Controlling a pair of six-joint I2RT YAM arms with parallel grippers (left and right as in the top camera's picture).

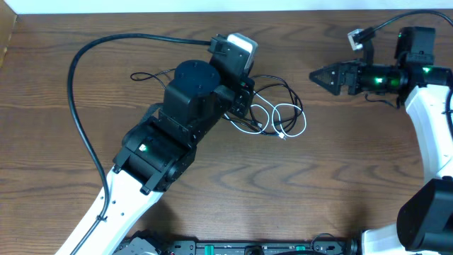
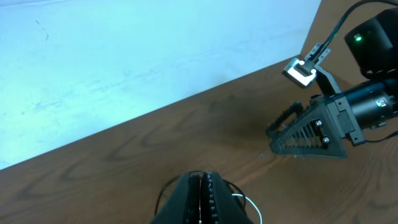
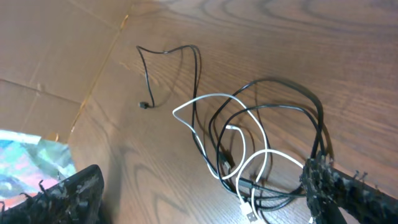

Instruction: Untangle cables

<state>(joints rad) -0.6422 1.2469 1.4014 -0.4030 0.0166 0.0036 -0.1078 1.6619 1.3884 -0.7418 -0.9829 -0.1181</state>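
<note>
Closest to lens: left pincer point(image 2: 200, 178) at the bottom edge of the left wrist view, fingers point(image 2: 188, 199) clenched together with only a thin slit between them. Cannot tell if any cord is pinched there. Bits of a black loop and a white loop show on either side of it.

The cables point(image 1: 277, 112) lie in one loose tangle near the middle of the brown wood-grain surface point(image 1: 340, 184). One white cord point(image 3: 208, 96) is curled in a couple of small loops on the right side of the tangle. It has a white plug end point(image 3: 249, 211) and is threaded through the black cords point(image 3: 277, 80). The black cords are thin and make wider overlapping loops. One black strand trails off to the left, away from the pile, and ends in a small plug point(image 3: 144, 106).

The left arm point(image 1: 163, 142) comes in from the bottom-left edge and runs diagonally up to the centre. Its wrist covers the left part of the tangle from above, and a thick black cable point(image 1: 78, 113) arcs out to it. The right arm point(image 1: 432, 113) rises along the right edge, then bends so the forearm points left.

The right pincer point(image 1: 313, 76) is near the tangle's upper right, not touching it. It is released: in its own wrist view the fingers point(image 3: 62, 196) sit at opposite bottom corners, well apart, with the tangle between them farther off.
</note>
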